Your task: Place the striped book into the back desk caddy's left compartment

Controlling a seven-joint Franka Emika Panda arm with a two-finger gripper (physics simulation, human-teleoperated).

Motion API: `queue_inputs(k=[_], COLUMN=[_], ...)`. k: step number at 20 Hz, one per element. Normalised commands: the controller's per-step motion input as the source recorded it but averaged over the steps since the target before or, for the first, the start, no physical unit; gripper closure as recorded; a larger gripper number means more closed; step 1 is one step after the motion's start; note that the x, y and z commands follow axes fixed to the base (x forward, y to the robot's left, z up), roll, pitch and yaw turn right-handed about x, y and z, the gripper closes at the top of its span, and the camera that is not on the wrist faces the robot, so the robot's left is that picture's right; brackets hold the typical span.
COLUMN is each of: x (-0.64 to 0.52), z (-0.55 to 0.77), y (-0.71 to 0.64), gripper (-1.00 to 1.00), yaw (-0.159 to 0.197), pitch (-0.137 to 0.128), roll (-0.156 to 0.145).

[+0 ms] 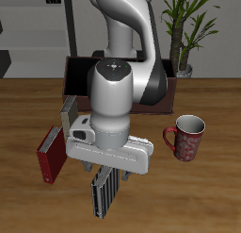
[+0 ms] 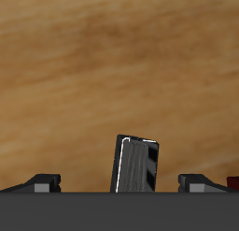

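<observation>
The arm stands bent over the middle of the table, its white upper links folded forward and the wrist turned straight down, so that the gripper (image 1: 105, 173) hangs just above the striped book (image 1: 104, 192), which sits near the table's front edge. In the exterior view the arm's bulk covers the book's upper end and all but the tips of the fingers, so from there I cannot tell whether the book is touched. The wrist view shows more: the 2 fingertips (image 2: 45, 181) stand wide apart, each well clear of the striped book (image 2: 136, 165) between them, which leans a little and shows its black and pale grey stripes against the bare wood of the table (image 2: 103, 76); the claw is wide and holds nothing. The exterior view shows the rest: the back desk caddy (image 1: 77, 74) far behind the arm at the table's back, largely hidden by it, so its compartments cannot be told apart; a dark red book (image 1: 52, 152) and a grey book (image 1: 67, 114) beside the arm; a red mug (image 1: 186, 137) on the other side; and a potted plant (image 1: 186, 29) behind.
</observation>
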Motion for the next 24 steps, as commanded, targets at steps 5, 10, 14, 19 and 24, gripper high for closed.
queue_inputs(k=[5,10,14,19,24], x=[-0.03,-0.02,0.0,-0.04,0.02], z=[-0.22,-0.11,-0.12,-0.15,-0.2], y=[-0.04,-0.07,-0.05,-0.02,-0.01], gripper=[-1.0,-1.0,-1.0,1.0,1.0], yaw=[0.009,-0.019,0.001,-0.012,-0.022], pitch=[0.02,0.014,0.021,0.029,0.027], roll=[-0.012,-0.013,-0.032,-0.007,0.0])
